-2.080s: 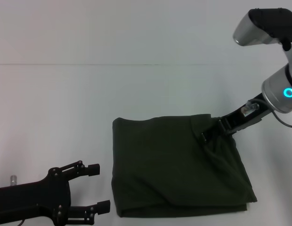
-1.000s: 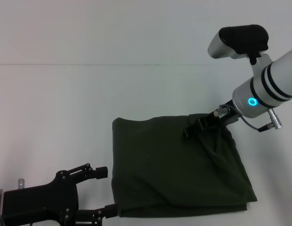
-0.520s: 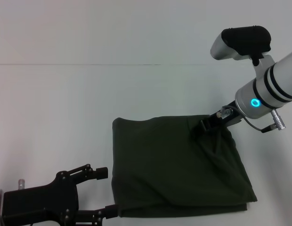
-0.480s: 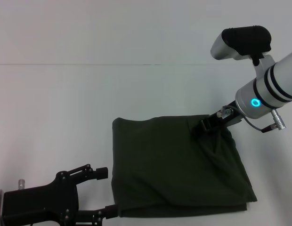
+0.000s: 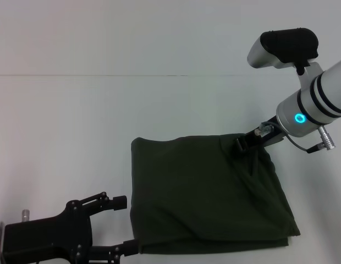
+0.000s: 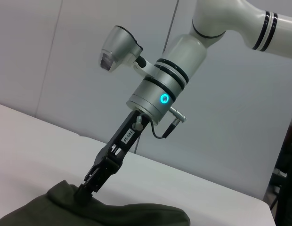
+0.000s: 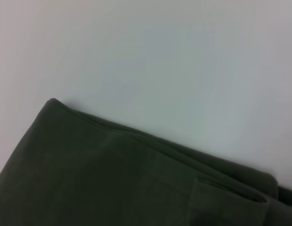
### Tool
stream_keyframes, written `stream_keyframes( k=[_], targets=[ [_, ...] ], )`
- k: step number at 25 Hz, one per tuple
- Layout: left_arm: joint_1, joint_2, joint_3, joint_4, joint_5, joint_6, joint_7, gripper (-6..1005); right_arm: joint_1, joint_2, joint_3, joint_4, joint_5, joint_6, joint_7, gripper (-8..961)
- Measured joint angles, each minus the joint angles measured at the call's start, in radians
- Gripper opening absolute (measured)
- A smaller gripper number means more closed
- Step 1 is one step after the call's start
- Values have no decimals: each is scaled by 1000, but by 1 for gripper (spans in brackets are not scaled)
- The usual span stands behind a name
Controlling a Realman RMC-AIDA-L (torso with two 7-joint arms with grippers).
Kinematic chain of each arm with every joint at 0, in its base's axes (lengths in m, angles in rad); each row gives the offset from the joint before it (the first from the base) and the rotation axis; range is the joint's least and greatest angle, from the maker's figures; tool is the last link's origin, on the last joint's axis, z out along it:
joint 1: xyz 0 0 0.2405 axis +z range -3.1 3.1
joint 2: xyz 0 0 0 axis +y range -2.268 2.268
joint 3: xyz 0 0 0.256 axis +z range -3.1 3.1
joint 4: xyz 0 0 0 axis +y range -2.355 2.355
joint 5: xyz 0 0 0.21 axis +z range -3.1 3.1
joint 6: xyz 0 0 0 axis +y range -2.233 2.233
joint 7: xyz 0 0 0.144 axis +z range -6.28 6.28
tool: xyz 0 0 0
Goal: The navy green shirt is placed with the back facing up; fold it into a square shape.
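The navy green shirt (image 5: 206,195) lies folded at lower centre; the right gripper (image 5: 243,145) pinches its upper right edge, the left gripper (image 5: 122,225) spread wide at lower left

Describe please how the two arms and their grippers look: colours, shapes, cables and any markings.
The right arm is a silver-white cylinder with black bands, a glowing cyan ring, a thin cable looping from a metal plug, and a grey camera pod with a black cap. Its right gripper is slim and black and carries a small white label. The left gripper is matte black, a flat body with linkage fingers and silver screws.
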Motion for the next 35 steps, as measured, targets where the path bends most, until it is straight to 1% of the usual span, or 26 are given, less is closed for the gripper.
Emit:
stream_keyframes(
  k=[3,11,22,27,35],
  targets=[
    [-1,0,-2,0,0,0,0,950,0,0,0,0,0,1,-1,272],
    [-1,1,-4,0,0,0,0,949,0,0,1,-1,5,-10,-17,181],
    [0,0,-6,2,0,0,0,949,1,1,3,1,6,-20,-31,323],
    [-1,0,-6,0,0,0,0,949,5,6,-1,7,7,-20,-41,363],
    [1,0,-7,0,0,1,0,950,6,6,-2,40,20,-14,-54,357]
  ],
)
